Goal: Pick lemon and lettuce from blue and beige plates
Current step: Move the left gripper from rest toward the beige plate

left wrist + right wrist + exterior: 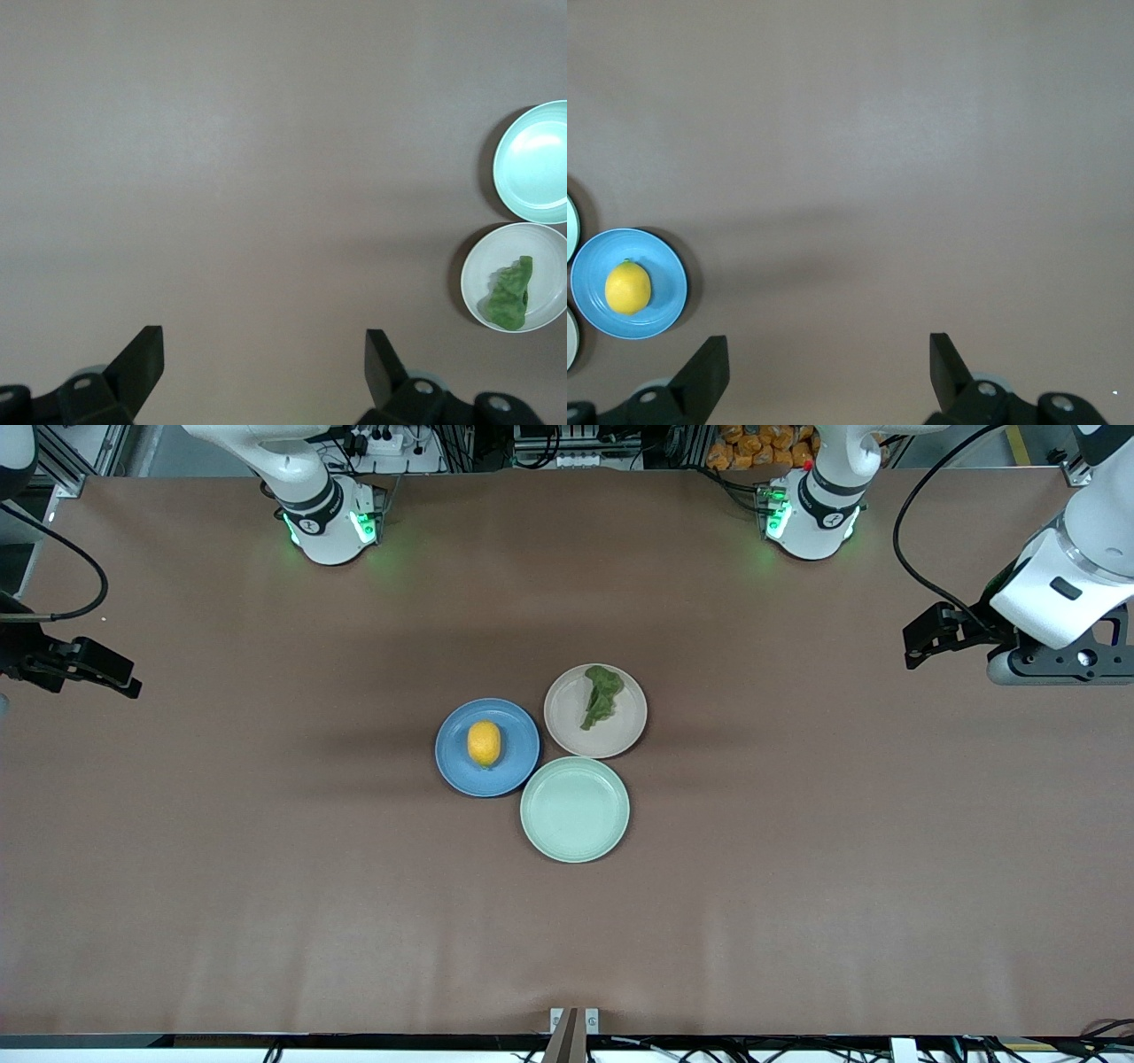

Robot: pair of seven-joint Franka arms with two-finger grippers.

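The lemon (484, 743) lies on the blue plate (459, 769) in the middle of the table. The dark green lettuce (601, 695) lies on the beige plate (565, 719), which touches the blue plate and sits toward the left arm's end. My left gripper (923, 640) hangs open and empty over bare table at the left arm's end. Its wrist view shows the open fingers (264, 341), the lettuce (509, 292) and the beige plate (496, 248). My right gripper (120, 677) hangs open and empty over the right arm's end. Its wrist view shows the fingers (828, 345), the lemon (627, 288) and the blue plate (666, 266).
An empty pale mint-green plate (575, 809) lies nearer the front camera, touching both other plates; it also shows in the left wrist view (536, 164). The brown table (266, 868) stretches wide around the plates. The arm bases (332, 522) stand along the table edge farthest from the front camera.
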